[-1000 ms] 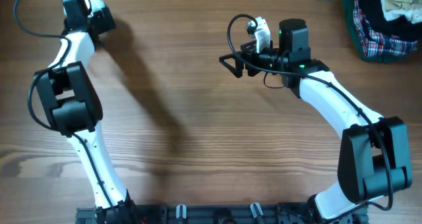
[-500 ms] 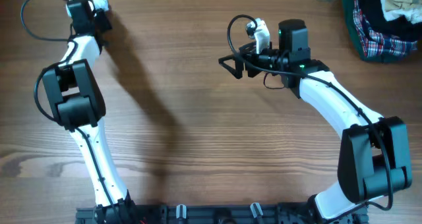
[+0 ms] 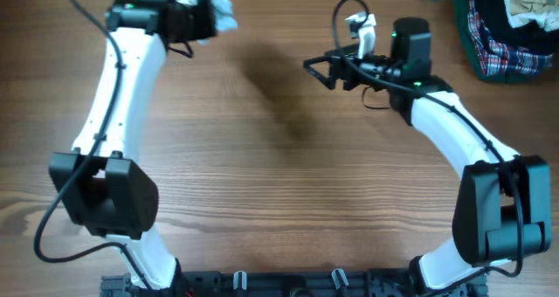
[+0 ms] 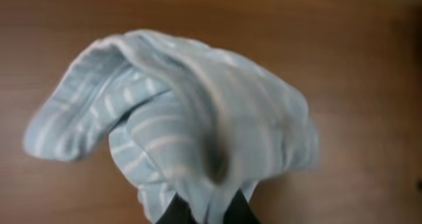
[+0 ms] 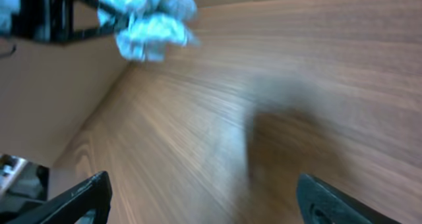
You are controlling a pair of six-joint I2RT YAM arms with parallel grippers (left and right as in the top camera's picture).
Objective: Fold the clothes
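The clothes (image 4: 184, 118), a small pale blue-and-white striped garment, hang bunched from my left gripper (image 4: 210, 207), which is shut on their lower edge. From overhead, the clothes (image 3: 217, 9) show as a pale lump at the far edge, left of centre, in front of the left gripper (image 3: 203, 19), lifted off the wood. In the right wrist view the clothes (image 5: 146, 20) appear at the top left. My right gripper (image 3: 316, 70) is open over bare wood at the far centre, holding nothing; its fingertips (image 5: 86, 196) stand wide apart.
A heap of red-green plaid, dark and cream clothes (image 3: 507, 26) lies at the far right corner. The wooden table (image 3: 279, 175) stretches between the arms. Both arm bases stand at the near edge.
My left arm has swung from the far left corner toward the centre and now carries the clothes in its shut jaws. The right gripper has shifted slightly right and farther back.
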